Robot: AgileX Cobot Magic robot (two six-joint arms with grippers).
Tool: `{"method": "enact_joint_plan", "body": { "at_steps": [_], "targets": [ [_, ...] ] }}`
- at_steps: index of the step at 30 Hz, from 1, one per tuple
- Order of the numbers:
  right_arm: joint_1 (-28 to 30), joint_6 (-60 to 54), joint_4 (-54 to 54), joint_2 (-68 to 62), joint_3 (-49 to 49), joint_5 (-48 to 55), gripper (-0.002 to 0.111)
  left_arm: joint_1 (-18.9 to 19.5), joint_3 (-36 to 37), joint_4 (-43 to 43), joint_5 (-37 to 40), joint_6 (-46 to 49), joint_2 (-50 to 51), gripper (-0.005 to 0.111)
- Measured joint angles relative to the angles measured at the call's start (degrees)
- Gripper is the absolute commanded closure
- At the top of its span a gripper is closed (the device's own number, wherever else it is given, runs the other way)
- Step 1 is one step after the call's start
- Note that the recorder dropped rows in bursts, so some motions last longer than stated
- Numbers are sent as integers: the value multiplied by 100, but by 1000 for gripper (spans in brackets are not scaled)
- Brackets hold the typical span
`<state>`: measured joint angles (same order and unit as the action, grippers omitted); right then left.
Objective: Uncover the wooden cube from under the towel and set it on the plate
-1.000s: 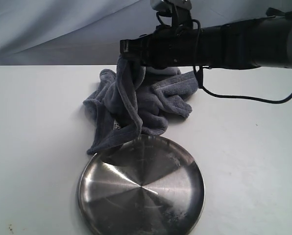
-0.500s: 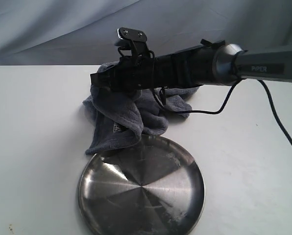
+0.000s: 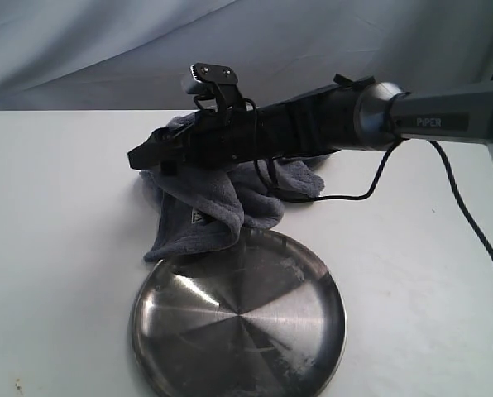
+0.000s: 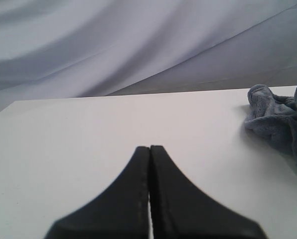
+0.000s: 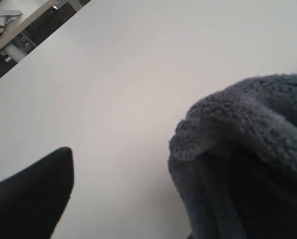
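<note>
Here the uncovering step is unfinished: the wooden cube is out of sight, presumably beneath the towel [image 3: 230,197], a fluffy blue-grey heap directly under the right gripper [image 3: 145,155]. That gripper looks spread, with a towel fold draped over one side. The left gripper [image 4: 149,147], pressed together, hovers over the bare white surface [image 3: 56,248], with the towel off to its side. Next, the cloth needs pinching and dragging clear. The round, shiny steel plate [image 3: 238,322] lies below the right gripper, at the towel's edge.

Left pincer [image 4: 149,164] closed, empty; right pincer [image 3: 147,157] spread, reaching out level.
</note>
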<state>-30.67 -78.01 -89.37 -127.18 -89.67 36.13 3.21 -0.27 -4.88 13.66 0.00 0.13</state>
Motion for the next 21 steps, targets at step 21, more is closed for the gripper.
{"method": "enact_joint_plan", "body": {
  "at_steps": [21],
  "targets": [
    [11, 1560, 2113, 748, 0, 854, 14, 0, 0, 0, 0, 0, 0, 107]
  ]
}}
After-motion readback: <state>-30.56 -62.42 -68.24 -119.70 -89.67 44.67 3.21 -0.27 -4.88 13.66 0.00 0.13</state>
